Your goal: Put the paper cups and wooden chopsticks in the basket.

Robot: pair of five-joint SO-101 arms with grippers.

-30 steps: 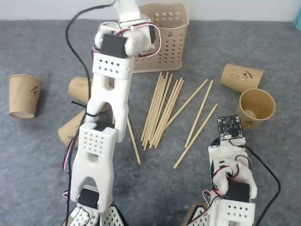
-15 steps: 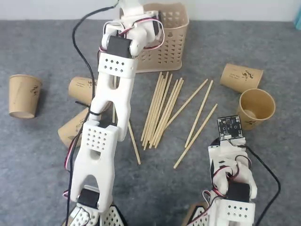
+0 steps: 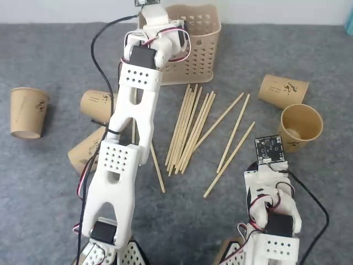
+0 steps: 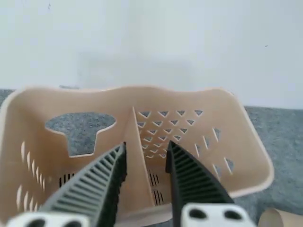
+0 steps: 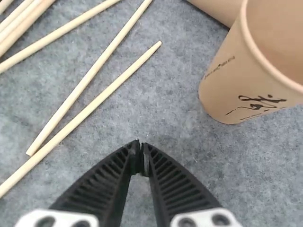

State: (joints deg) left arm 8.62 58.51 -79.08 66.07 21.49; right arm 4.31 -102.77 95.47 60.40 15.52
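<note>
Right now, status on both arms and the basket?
Left gripper open above basket, nothing held. Right gripper shut over mat, beside upright cup. Chopsticks loose on mat. Basket mouth unobstructed.

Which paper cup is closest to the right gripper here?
The brown paper cup standing mouth-up, right beside the right gripper. The paper cup lying on its side behind it is farther, and the rest sit much farther off.

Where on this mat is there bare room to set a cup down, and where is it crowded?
Bare mat: between the basket and the lying cup at right; nearer than the lying cup at left; between the left arm and right arm up front. Crowded: the chopsticks mid-mat and the two tipped cups beside the left arm.
</note>
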